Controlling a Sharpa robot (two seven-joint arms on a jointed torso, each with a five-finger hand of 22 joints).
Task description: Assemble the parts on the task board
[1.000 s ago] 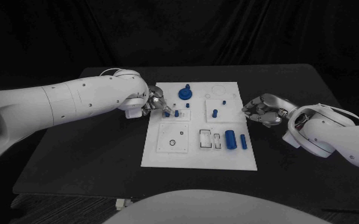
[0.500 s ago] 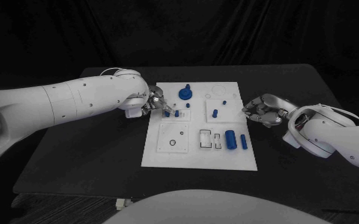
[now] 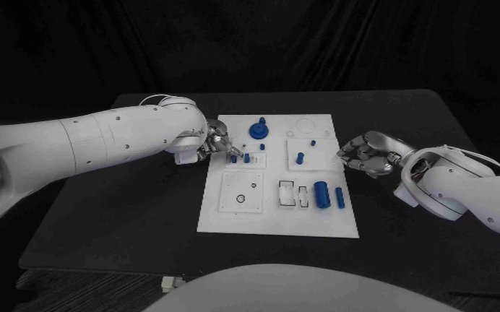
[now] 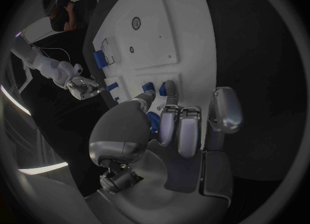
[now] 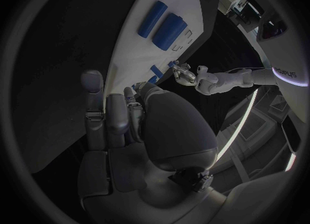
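At the board's (image 3: 277, 214) left edge, your left hand (image 3: 217, 144) pinches a small blue peg (image 3: 233, 157), seemingly seating it. Next, press straight down. Off the right edge, your right hand (image 3: 367, 154) hangs curled, holding nothing.

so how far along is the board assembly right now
Done: a round blue part and small pegs stand on the task board. In hand: the left hand works at a peg. Left: two cylinders lie loose; the right hand waits beside the board.
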